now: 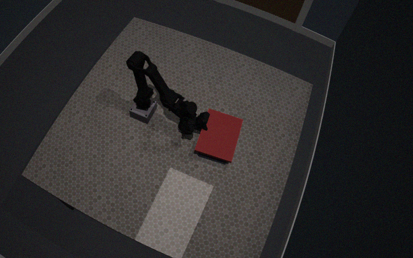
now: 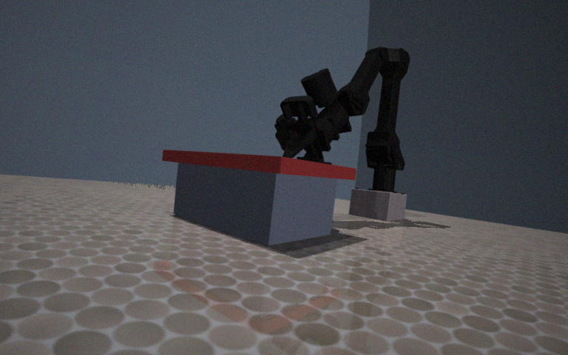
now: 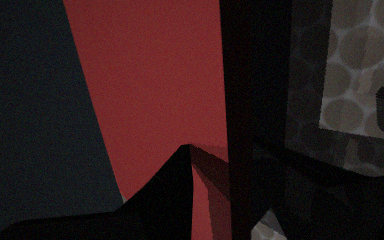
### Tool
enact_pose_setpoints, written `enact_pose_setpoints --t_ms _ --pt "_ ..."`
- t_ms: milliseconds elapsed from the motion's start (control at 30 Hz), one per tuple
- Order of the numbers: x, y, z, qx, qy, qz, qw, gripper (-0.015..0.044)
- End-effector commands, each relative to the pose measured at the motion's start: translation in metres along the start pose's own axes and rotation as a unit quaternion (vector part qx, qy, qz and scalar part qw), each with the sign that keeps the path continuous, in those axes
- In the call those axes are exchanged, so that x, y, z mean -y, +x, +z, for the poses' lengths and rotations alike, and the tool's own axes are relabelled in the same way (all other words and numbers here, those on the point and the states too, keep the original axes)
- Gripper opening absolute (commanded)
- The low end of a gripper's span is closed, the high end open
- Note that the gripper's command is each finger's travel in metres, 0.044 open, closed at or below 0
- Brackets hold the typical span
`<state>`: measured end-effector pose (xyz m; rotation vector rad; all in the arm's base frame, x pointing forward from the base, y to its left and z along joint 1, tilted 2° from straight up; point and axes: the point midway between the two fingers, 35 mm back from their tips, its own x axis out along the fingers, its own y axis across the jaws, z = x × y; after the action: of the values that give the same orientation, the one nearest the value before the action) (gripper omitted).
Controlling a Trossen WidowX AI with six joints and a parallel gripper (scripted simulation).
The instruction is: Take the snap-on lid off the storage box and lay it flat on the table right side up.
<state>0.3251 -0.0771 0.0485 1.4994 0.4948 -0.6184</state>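
Note:
The red lid (image 1: 222, 134) (image 2: 222, 160) (image 3: 150, 75) lies flat on top of the blue-grey storage box (image 2: 224, 197), overhanging its walls. No gap shows between lid and box on the sides visible in the exterior view. My gripper (image 1: 203, 129) (image 3: 218, 148) is shut on the lid at its edge on the arm's side. In the wrist view one dark finger reaches over the lid's top and the other is beyond its edge. The lower finger's contact is dark and hard to see. The far side of the box is hidden.
The arm's pale base block (image 1: 140, 114) (image 2: 376, 204) stands on the patterned table top (image 1: 100, 145) (image 2: 104, 242), left of the box in the top view. A bright rectangular patch (image 1: 175, 206) lies on the table toward the bottom of that view. Raised walls surround the area.

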Motion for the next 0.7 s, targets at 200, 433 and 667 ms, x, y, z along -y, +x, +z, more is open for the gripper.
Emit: enact_pose_setpoints --t_ms 200,433,667 --pt "-0.0039 -0.0036 -0.0001 0.001 -0.001 0.004 1.000 0.0000" --pt "-0.0049 -0.0046 -0.0002 0.001 -0.001 0.004 1.000 0.0000" --pt "-0.0058 -0.0057 -0.0002 0.001 -0.001 0.004 1.000 0.0000"
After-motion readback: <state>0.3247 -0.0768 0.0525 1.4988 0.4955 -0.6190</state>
